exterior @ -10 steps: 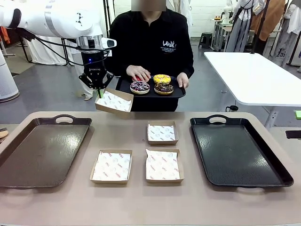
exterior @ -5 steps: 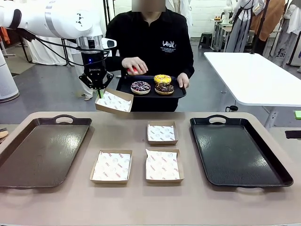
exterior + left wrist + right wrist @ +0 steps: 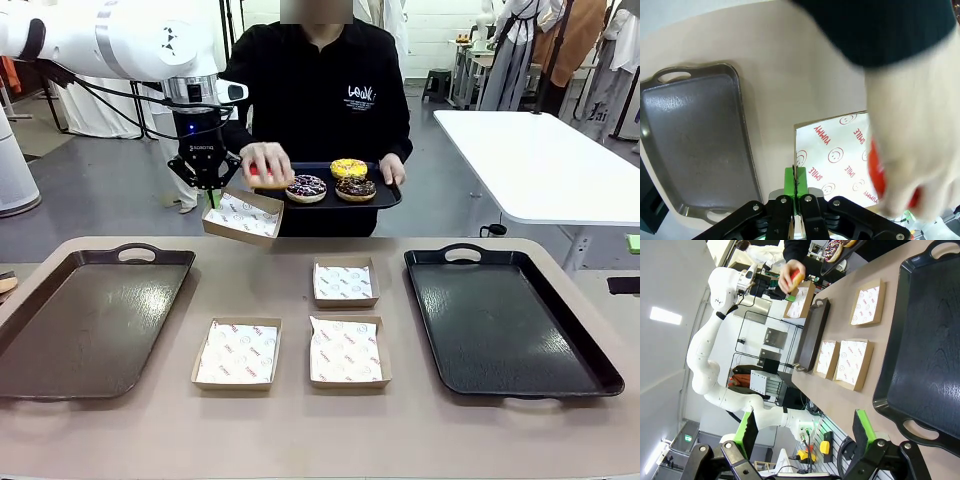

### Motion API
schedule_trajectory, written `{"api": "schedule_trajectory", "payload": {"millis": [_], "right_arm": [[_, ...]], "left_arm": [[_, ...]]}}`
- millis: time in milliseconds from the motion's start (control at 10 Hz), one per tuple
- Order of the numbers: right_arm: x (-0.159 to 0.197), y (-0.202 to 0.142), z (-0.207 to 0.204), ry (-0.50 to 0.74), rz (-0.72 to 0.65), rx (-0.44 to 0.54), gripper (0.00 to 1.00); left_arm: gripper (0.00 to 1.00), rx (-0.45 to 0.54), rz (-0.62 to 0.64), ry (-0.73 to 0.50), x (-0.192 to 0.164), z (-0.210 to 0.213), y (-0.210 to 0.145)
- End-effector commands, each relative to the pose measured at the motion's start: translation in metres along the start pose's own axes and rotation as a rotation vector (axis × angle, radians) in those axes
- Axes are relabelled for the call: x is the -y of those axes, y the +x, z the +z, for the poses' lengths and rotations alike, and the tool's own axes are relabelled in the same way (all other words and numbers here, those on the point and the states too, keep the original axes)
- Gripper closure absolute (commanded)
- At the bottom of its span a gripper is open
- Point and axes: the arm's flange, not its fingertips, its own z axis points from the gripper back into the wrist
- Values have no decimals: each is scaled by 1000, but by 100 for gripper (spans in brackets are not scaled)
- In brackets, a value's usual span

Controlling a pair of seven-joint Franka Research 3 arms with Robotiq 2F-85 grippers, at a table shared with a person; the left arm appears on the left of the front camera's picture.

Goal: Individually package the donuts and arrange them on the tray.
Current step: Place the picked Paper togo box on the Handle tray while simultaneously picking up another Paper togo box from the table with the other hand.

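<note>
1. The left gripper (image 3: 208,194) hangs above the far left edge of the table (image 3: 300,430). Its fingers are pinched tight on the rim of a paper-lined cardboard box (image 3: 243,216), holding the box tilted in the air.
2. A person across the table holds the red donut (image 3: 876,172) in one hand (image 3: 266,164), right above the lifted box. It is not yet set inside.
3. The person's other hand carries a small serving tray (image 3: 385,197). On it sit the yellow donut (image 3: 348,167), the purple donut (image 3: 306,187) and the chocolate donut (image 3: 355,187).
4. Three more lined boxes lie empty on the table: one toward the far side (image 3: 345,283) and two side by side nearer the robot (image 3: 238,352) (image 3: 346,351).
5. A large brown tray (image 3: 60,350) lies at the left and a large black tray (image 3: 510,320) at the right. Neither holds a box.
6. The right gripper (image 3: 805,413) waits beside the black tray, fingers spread wide and holding nothing.
7. Judged from this, the work is at its very start. No donut is boxed, none is on a big tray, and all four remain to be packaged and arranged.
</note>
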Motion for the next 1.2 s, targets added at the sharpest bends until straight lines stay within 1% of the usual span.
{"api": "schedule_trajectory", "payload": {"millis": [0, 1100], "right_arm": [[0, 0, 1, 13, 4, 4, 0], [0, 0, 1, 13, 4, 4, 0]], "left_arm": [[100, 4, 1, -1, 0, 0, 1], [100, 4, 1, -1, 0, 0, 1]]}}
